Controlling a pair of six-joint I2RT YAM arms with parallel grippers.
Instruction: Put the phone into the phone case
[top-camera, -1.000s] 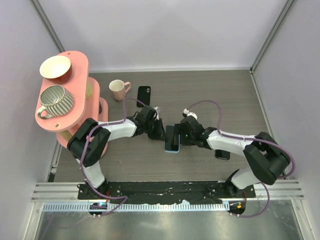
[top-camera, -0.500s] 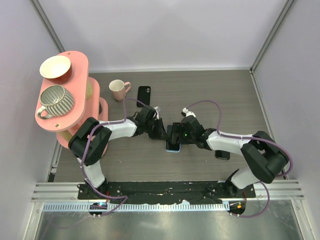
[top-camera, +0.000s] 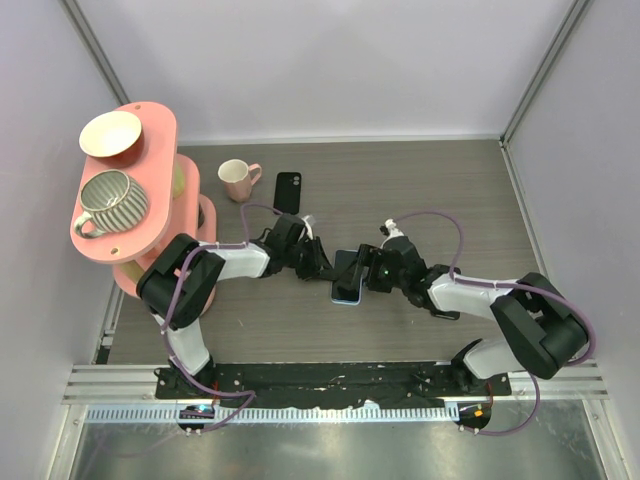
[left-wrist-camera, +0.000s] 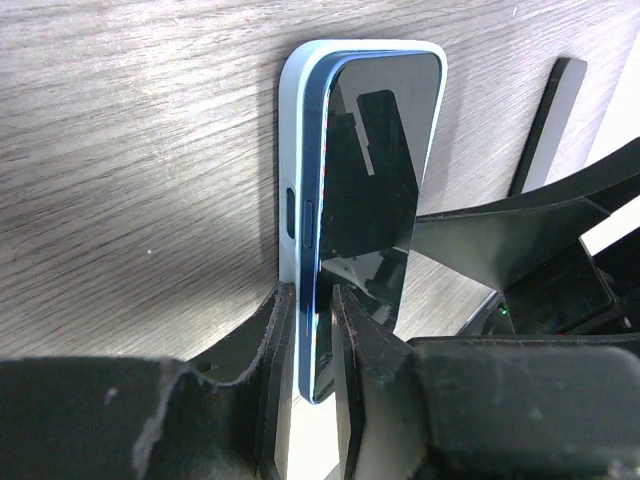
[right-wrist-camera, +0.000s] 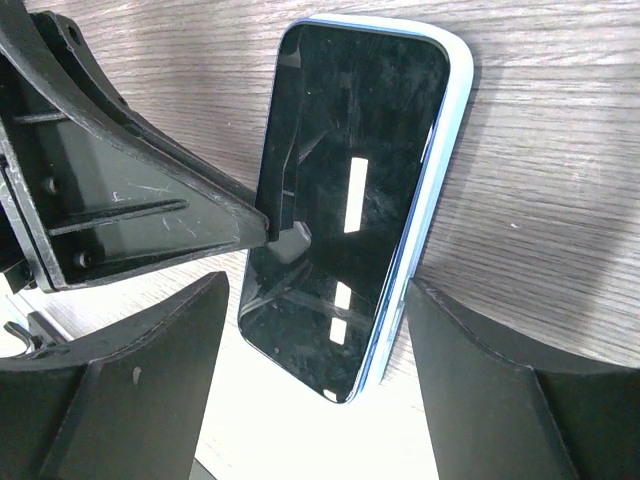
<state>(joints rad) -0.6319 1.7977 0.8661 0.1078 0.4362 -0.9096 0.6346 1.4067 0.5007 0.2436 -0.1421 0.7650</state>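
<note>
A pink tiered stand (top-camera: 160, 128) rises at the left edge of the wood-grain table (top-camera: 450, 190). Its long top shelf carries a cream bowl (top-camera: 110, 133) and a grey striped cup (top-camera: 112, 198) (handle nearest me). A pink mug (top-camera: 236, 179) sits just beside the stand.

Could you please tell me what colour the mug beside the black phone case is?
The mug is pale pink; the top external view shows it best.

Phone (top-camera: 346, 292) between left claw (top-camera: 323, 266), right claw (top-camera: 368, 272)
</note>
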